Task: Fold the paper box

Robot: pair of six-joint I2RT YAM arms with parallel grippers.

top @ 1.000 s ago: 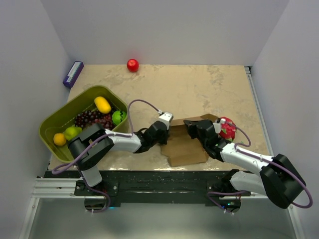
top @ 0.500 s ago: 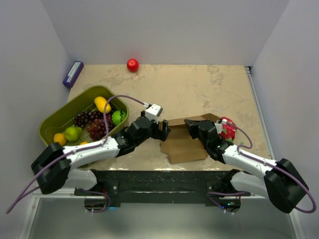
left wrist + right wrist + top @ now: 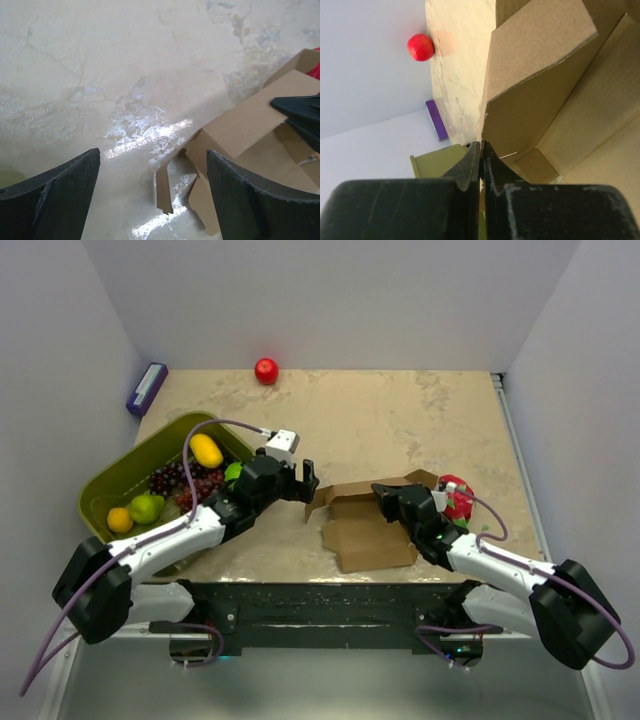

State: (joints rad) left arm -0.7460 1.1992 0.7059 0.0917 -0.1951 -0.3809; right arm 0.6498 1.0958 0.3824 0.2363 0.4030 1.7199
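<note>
Paper box (image 3: 370, 540) sits partly folded, brown, open-topped.

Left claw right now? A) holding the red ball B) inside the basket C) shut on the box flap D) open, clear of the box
D: the left claw is wide open beside the box, with a flap of the box and bare table showing between its fingers.

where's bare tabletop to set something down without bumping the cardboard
Widest bare patch: the far right of the table, behind the paper box and right of the red ball. A smaller one lies between the ball and the green basket. The near edge is crowded: basket, left arm, right arm, box, red object.
</note>
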